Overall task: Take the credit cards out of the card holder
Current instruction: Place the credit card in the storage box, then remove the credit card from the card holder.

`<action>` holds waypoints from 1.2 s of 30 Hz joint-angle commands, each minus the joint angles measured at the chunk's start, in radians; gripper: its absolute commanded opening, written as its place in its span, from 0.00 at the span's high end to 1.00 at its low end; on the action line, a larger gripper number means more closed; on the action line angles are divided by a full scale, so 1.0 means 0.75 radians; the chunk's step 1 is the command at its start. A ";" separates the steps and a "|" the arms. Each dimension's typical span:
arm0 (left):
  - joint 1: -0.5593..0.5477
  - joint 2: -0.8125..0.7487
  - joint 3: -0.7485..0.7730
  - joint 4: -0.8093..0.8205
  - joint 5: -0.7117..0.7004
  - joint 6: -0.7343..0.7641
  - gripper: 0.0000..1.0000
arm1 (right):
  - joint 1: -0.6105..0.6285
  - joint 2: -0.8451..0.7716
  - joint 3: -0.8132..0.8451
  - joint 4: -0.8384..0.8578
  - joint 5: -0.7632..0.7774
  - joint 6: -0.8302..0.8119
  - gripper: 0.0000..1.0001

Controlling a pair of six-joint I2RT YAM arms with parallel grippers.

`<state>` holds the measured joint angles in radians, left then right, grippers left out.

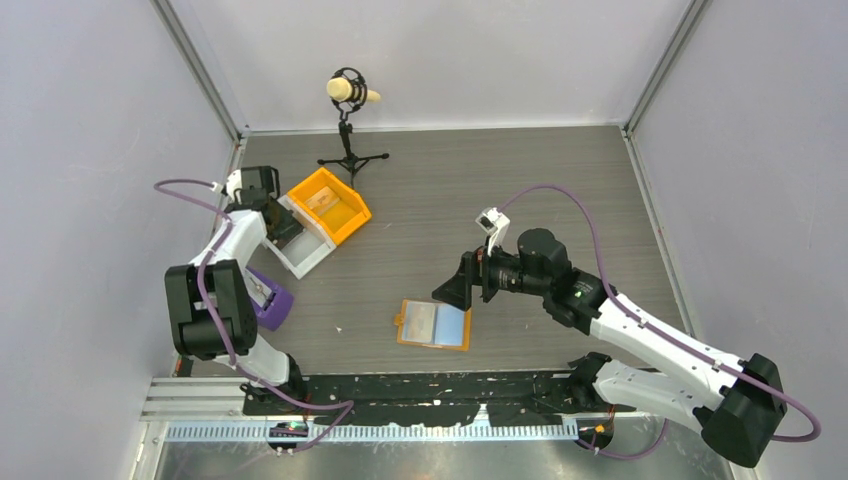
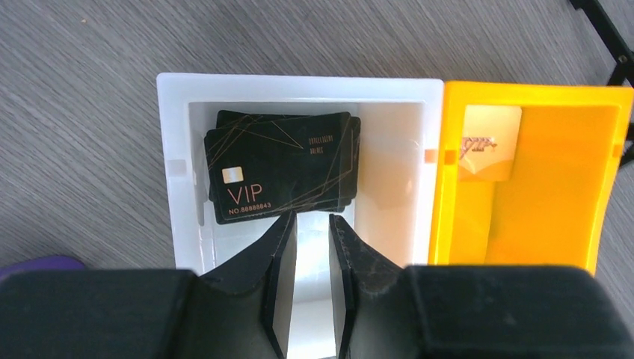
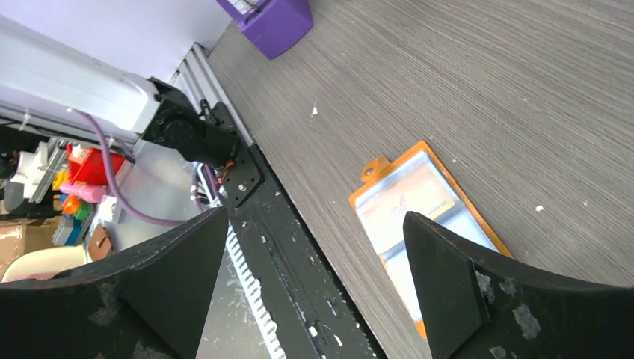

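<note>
- The left gripper hangs over the white bin. Its jaws are only a narrow slit apart and hold nothing; the bin floor shows through the gap.
- Just past its fingertips, at 12 o'clock in the left wrist view, the credit cards lie in a loose, slightly fanned black stack on the bin floor. The top card reads "VIP" in gold.
- The orange bin touches the white bin at its 3 o'clock side. A pale card leans inside it.
- The right gripper is spread wide and empty, above the worktop.
- In the top view the card holder lies opened flat at 7 o'clock of that gripper, blue-grey panels up, clear of both fingers. Whether any card is in its pockets cannot be told.
- A purple box sits at 9 o'clock of the holder, well apart.
- A microphone on a tripod stands at 12 o'clock of the bins.
</note>
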<state>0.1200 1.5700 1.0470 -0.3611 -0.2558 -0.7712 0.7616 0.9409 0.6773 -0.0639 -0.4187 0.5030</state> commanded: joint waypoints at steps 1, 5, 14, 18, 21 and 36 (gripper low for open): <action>-0.007 -0.126 0.038 -0.013 0.101 0.102 0.75 | -0.012 0.014 0.043 -0.062 0.133 0.011 0.05; -0.027 -0.230 0.032 -0.056 0.300 0.194 0.75 | -0.014 -0.003 0.014 -0.068 0.229 -0.008 0.04; -0.172 -0.559 -0.134 -0.170 0.637 0.294 0.70 | -0.014 -0.011 -0.116 -0.018 0.268 0.173 0.12; -0.293 -0.756 -0.242 -0.240 0.696 0.317 0.52 | -0.013 0.009 -0.163 0.002 0.218 0.240 0.19; -0.339 -0.909 -0.342 -0.281 0.737 0.317 0.44 | -0.012 0.057 -0.181 -0.003 0.190 0.283 0.21; -0.437 -1.364 -0.635 -0.296 1.049 0.290 0.37 | 0.329 0.434 -0.004 0.073 0.599 0.516 0.33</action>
<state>-0.1913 0.5556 0.5449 -0.5964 0.4595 -0.5617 0.9581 1.1725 0.5739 -0.0746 -0.0872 0.8185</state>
